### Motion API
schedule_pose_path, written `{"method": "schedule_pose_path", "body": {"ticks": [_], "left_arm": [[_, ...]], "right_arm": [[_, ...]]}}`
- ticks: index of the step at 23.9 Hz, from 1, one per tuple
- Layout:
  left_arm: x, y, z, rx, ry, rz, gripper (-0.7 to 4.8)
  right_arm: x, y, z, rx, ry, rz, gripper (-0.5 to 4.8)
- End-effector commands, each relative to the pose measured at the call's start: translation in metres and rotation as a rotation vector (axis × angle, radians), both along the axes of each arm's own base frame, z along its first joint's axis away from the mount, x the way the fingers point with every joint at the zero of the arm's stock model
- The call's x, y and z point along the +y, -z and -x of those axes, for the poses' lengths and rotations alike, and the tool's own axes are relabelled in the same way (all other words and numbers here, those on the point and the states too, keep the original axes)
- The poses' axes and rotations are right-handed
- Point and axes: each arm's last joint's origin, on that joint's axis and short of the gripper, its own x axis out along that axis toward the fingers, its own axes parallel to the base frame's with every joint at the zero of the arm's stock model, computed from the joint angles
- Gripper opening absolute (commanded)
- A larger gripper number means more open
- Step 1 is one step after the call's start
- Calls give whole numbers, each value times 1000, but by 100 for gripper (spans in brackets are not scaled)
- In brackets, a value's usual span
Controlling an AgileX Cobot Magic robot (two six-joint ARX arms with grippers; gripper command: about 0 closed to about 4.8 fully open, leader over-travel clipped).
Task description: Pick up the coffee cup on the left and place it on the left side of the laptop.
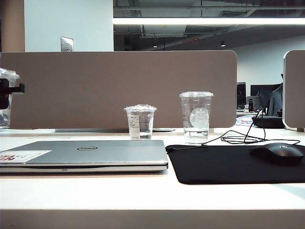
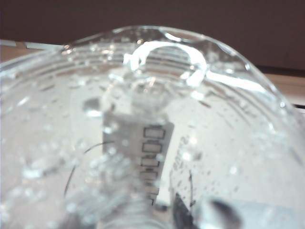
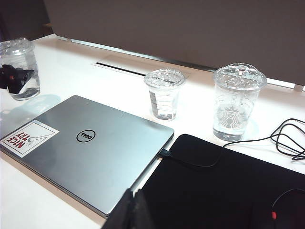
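Note:
The coffee cup, clear plastic with a domed lid, is at the far left edge of the exterior view, left of the laptop. My left gripper, black, is opening at the cup's side; the right wrist view shows this gripper at the cup beyond the silver laptop. The cup's wet lid fills the left wrist view and hides the fingers. Whether the cup touches the table I cannot tell. My right gripper hovers shut short of the laptop.
A shorter labelled cup and a taller logo cup stand behind the laptop. A black mouse mat with a mouse lies to the right, cables behind it. A brown partition closes the desk's back.

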Motion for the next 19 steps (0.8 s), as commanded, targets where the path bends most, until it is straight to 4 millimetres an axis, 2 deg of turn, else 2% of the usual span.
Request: {"method": "schedule_pose_path", "body": {"ticks": [1, 14, 19], "left_arm": [[0, -3, 1, -57, 4, -3, 174], [1, 41, -11, -14, -15, -10, 174], [2, 49, -14, 10, -51, -13, 180]], "right_arm": [[0, -5, 0, -23, -5, -17, -4], [0, -4, 0, -23, -6, -16, -4], [1, -4, 1, -19, -24, -16, -4]]}}
